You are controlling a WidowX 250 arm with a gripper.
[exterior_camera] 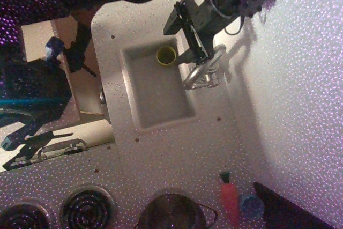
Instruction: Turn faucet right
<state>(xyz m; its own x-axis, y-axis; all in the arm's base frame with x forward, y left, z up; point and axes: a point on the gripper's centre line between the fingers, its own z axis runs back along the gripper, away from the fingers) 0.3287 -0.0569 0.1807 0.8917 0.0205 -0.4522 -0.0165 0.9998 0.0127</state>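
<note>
We see the faucet (202, 72) arching toward the sink (161, 92), spout pointing at the table's left edge; tool (199, 52) above it, grip unclear.

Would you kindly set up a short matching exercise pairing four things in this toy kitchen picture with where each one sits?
Things:
1. yellow cup
2. faucet
3. toy carrot
4. pot

Places:
A. lying on the counter near the bottom right
B. inside the sink, at its far corner
C. on the sink's edge, under the gripper
D. bottom edge, beside the stove burners

Pairs: 1-B, 2-C, 3-A, 4-D
</note>
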